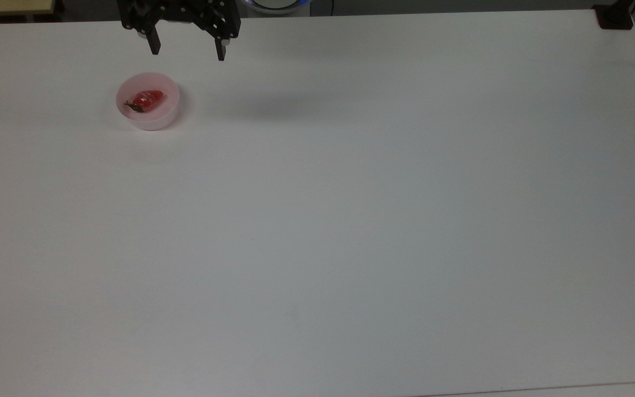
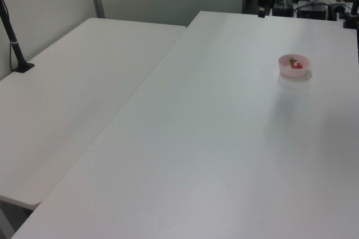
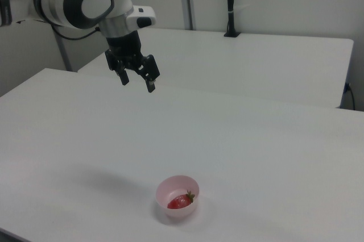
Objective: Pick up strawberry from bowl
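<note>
Pincer (image 3: 137, 81) spread wide above white table (image 1: 350, 220), strawberry (image 1: 148, 100) in bowl (image 1: 166, 117), second table (image 3: 273, 60) behind

Items shown were one strawberry (image 1: 147, 100), one bowl (image 1: 168, 117), one gripper (image 1: 187, 54) with two fingers (image 1: 154, 43), and two white tables (image 3: 273, 140), side by side.

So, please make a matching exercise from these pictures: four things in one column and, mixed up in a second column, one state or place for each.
Things:
1. strawberry
2. bowl
3. gripper
4. table

States or places:
A. open, held in the air above the table
B. white, carries the bowl
C. red, lies on its side inside the bowl
D. pale pink, stands upright near the top view's left

Pairs: 1-C, 2-D, 3-A, 4-B
</note>
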